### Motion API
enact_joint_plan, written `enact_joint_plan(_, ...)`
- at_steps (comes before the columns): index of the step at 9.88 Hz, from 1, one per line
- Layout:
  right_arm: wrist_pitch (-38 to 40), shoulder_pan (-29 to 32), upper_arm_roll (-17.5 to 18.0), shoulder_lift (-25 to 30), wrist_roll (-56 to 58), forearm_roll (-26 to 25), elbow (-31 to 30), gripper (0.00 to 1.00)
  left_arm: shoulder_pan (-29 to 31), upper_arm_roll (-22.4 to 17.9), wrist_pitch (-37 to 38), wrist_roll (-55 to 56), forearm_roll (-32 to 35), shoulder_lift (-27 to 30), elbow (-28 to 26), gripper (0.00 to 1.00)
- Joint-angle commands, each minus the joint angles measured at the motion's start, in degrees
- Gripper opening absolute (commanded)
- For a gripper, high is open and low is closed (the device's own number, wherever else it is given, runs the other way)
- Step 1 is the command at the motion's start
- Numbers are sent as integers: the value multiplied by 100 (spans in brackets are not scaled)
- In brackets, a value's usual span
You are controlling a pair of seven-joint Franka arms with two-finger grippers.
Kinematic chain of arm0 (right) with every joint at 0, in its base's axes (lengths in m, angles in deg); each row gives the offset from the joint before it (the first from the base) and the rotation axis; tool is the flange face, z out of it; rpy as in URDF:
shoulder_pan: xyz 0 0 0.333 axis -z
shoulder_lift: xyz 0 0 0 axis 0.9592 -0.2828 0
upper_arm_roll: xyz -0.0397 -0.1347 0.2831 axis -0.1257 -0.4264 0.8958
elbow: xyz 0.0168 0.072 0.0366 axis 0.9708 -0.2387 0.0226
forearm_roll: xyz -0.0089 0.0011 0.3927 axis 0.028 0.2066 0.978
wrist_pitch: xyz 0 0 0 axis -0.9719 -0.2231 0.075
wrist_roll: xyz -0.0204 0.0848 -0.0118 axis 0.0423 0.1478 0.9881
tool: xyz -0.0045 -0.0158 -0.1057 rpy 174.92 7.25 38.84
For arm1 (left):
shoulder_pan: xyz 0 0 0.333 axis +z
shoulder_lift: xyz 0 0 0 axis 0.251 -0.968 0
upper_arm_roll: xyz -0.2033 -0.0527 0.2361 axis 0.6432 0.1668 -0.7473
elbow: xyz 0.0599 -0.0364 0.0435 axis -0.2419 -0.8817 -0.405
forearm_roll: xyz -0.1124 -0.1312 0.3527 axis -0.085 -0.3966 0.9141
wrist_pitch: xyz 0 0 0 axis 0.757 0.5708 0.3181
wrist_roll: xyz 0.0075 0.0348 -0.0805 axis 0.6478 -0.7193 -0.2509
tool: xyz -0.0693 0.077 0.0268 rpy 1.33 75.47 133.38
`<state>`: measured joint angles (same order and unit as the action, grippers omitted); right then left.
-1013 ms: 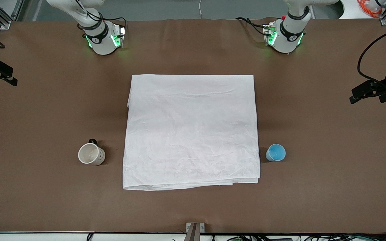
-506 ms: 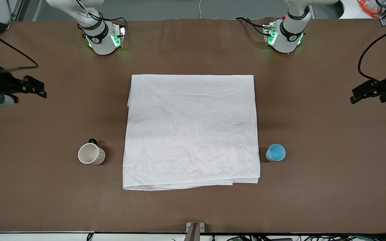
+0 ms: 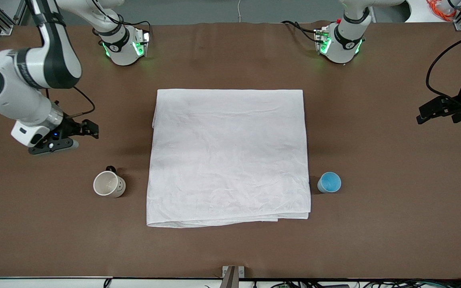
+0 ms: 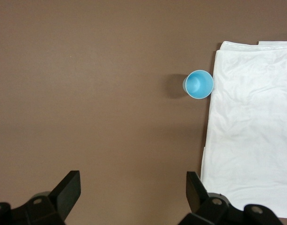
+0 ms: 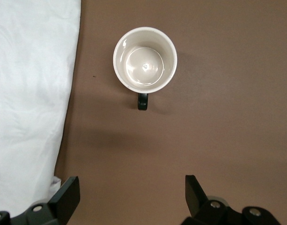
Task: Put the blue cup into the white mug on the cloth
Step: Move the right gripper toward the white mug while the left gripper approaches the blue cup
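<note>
Blue cup [image 3: 329, 183] [image 4: 198, 84]: small, handleless, light blue outside, bright blue inside, upright, empty, on the worktop just beside the cloth's edge at the left arm's end, not touching it.

White mug [image 3: 109, 184] [image 5: 144, 59]: off-white, cream inside, small dark handle, dark marks on its side, upright, empty, on the worktop near the cloth's edge at the right arm's end.

Cloth [image 3: 229, 156] [image 4: 253, 122] [image 5: 31, 93]: large, square, white, wrinkled, folded in layers, flat between cup and mug.
</note>
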<state>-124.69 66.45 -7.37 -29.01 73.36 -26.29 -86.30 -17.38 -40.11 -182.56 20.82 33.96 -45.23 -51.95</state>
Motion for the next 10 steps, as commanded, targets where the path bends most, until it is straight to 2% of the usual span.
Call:
enact_joint_plan(1, -721, -296, -21, -271, -428, -13, -501, 99, 73, 35, 103, -59, 11, -20, 160, 99)
enact_joint_plan(2, -1333, -420, -21, -562, -508, -13, -596, 99, 74, 35, 103, -42, 11, 7, 186, 99)
enact_joint_plan(4, -2039, -640, -21, -1055, -920, -13, -632, 99, -6, 35, 103, -58, 46, -185, 152, 99)
enact_joint_plan(6, -2828, -589, -30, -1503, -940, -13, -624, 99, -49, 88, -20, -85, -163, -711, 204, 99)
enact_joint_plan(7, -3068, -562, -30, -1688, -931, -13, -606, 99, -197, 184, -151, -77, -174, -1044, 309, 99)
enact_joint_plan(10, -3105, -423, -47, -1873, -896, -22, -397, 99, -672, 202, -494, -68, -165, -2081, 861, 99)
